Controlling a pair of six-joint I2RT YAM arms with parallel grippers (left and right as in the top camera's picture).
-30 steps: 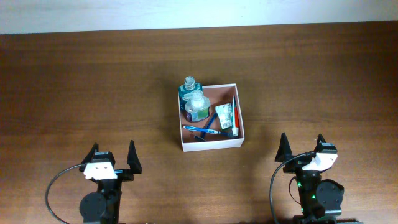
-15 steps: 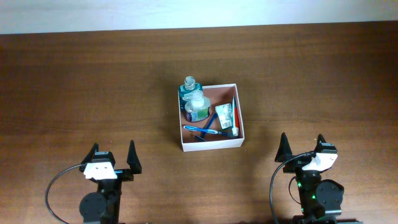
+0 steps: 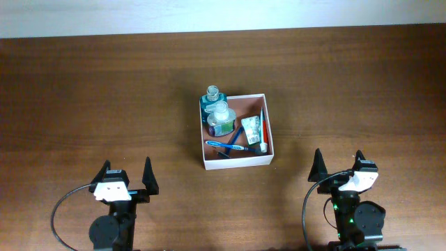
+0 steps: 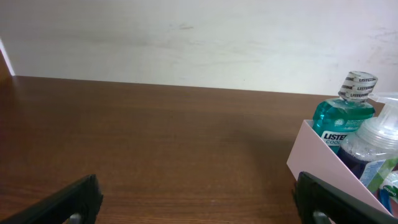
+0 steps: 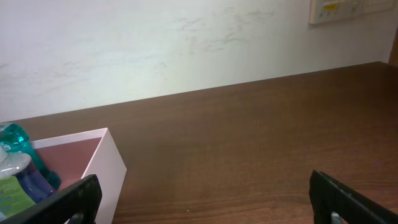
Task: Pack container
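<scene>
The container [image 3: 259, 161], a shallow white-walled box with a reddish-brown inside, sits at the table's middle. Inside it stand a teal mouthwash bottle [image 3: 211, 95] and a clear pump bottle [image 3: 220, 118]; a blue toothbrush [image 3: 228, 146] and a toothpaste tube [image 3: 254, 132] lie beside them. My left gripper [image 3: 126, 174] rests open near the front left, well apart from the box. My right gripper [image 3: 339, 163] rests open at the front right, also apart. The left wrist view shows the container [image 4: 323, 160] at its right edge; the right wrist view shows the container [image 5: 102, 165] at its left.
A dark wooden table [image 3: 83, 97] stretches around the box on all sides. A pale wall [image 4: 186, 37] runs behind the far edge. A wall plate [image 5: 339, 9] shows at the top right of the right wrist view.
</scene>
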